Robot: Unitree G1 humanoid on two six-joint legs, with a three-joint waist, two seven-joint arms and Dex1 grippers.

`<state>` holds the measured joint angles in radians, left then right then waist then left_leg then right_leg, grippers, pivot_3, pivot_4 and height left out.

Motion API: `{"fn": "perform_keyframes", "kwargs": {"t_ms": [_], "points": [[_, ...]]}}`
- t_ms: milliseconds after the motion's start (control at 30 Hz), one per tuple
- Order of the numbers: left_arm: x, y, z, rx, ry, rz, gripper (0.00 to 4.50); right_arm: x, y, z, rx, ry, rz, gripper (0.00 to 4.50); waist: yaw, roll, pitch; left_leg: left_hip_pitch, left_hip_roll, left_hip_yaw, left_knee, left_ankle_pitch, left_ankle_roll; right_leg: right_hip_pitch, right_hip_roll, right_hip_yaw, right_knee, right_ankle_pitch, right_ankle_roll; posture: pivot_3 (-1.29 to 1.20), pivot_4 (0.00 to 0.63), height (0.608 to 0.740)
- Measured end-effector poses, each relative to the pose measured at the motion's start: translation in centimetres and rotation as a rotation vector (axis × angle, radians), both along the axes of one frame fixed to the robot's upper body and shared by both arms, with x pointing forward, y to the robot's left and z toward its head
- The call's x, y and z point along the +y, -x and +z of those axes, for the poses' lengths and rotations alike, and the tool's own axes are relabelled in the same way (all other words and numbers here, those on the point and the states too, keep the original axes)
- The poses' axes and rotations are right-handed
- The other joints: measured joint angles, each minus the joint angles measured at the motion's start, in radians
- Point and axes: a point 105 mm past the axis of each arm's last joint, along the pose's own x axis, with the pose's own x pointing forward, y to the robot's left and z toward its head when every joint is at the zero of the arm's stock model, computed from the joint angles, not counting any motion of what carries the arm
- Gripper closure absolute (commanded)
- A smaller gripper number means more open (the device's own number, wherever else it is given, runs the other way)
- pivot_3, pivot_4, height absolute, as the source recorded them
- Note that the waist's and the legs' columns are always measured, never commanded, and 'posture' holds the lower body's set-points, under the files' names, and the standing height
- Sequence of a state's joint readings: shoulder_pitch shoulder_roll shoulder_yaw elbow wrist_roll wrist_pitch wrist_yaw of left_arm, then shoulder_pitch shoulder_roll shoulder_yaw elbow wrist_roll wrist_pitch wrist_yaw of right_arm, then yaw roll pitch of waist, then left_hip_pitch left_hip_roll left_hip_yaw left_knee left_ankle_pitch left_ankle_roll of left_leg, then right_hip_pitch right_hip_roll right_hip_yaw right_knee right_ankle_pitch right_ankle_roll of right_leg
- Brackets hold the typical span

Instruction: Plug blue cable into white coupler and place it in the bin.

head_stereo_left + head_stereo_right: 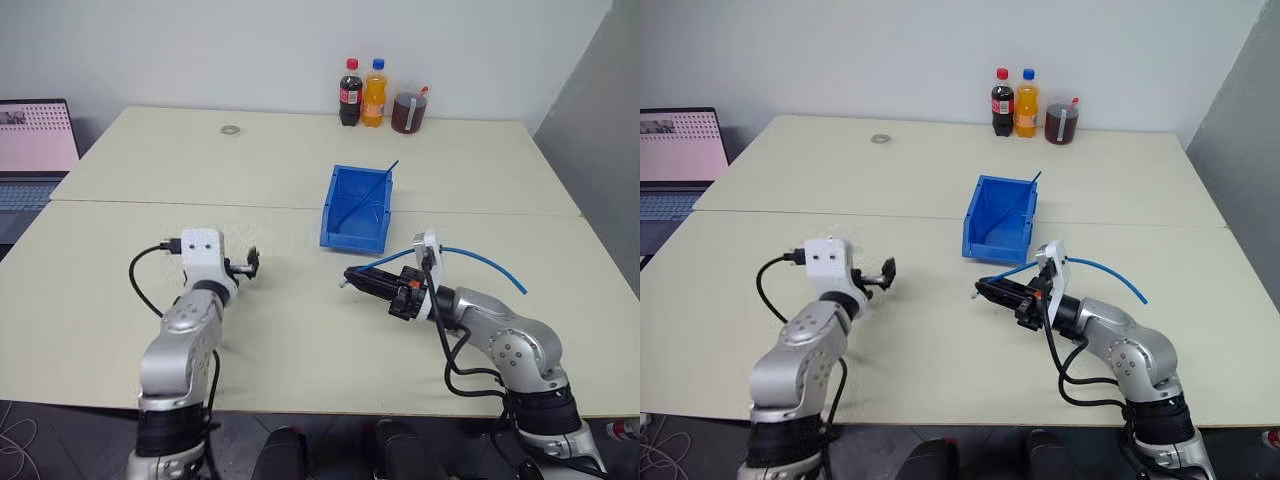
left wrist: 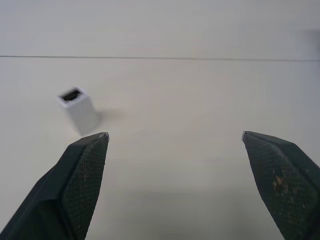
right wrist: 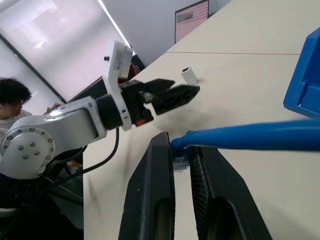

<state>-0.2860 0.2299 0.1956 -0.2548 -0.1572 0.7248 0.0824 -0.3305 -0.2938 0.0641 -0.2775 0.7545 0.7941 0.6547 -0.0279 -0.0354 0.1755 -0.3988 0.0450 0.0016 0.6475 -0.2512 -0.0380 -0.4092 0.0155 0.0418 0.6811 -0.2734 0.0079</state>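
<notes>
Thin light-blue cable (image 3: 260,136) being pinched by right gripper (image 3: 181,156) near bright blue plastic bin (image 1: 358,210) holding dark blue strand (image 1: 372,189), left gripper (image 2: 175,145) standing spread beside tiny white boxy coupler (image 2: 78,108).

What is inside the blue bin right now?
A thin dark-blue strand leans across the bin and pokes over its far rim. The floor that shows holds nothing else; the low front lip hides the part just behind it.

The pale desk (image 1: 300,170) carries the blue bin (image 1: 358,208), white coupler (image 2: 78,108), two bottles (image 1: 380,96), a jug of dark liquid and a small ring (image 1: 230,129).
</notes>
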Motion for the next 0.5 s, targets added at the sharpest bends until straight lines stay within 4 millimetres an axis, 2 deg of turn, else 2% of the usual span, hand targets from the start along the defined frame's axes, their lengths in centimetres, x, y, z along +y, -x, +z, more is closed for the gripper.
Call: {"fn": "perform_keyframes", "kwargs": {"t_ms": [200, 333, 500], "points": [[1.7, -1.2, -1.0, 0.085, 0.064, 0.244, 0.00, -0.1, -0.2, -0.1, -0.002, 0.011, -0.006, 4.36, -0.001, 0.000, 0.000, 0.000, -0.001, 0.000, 0.000, 0.000, 0.000, 0.000, 0.000, 0.000, 0.000, 0.000, 0.000, 0.00, 0.150, 0.740], [2.1, -1.5, -1.6, 0.136, 0.090, 0.307, 0.00, -0.3, -0.3, -0.2, -0.005, 0.023, -0.014, 4.36, -0.001, 0.000, 0.000, -0.001, -0.001, 0.000, 0.000, 0.000, 0.000, 0.000, 0.001, -0.001, 0.000, 0.000, 0.000, 0.00, 0.150, 0.740], [2.4, -1.8, -1.0, 0.144, 0.118, 0.362, 0.00, -0.4, -0.3, -0.3, -0.005, 0.028, -0.020, 4.36, -0.001, 0.000, 0.000, -0.001, -0.001, 0.000, 0.000, 0.000, 0.000, 0.000, 0.000, -0.001, 0.000, 0.000, 0.000, 0.00, 0.150, 0.740]]}}
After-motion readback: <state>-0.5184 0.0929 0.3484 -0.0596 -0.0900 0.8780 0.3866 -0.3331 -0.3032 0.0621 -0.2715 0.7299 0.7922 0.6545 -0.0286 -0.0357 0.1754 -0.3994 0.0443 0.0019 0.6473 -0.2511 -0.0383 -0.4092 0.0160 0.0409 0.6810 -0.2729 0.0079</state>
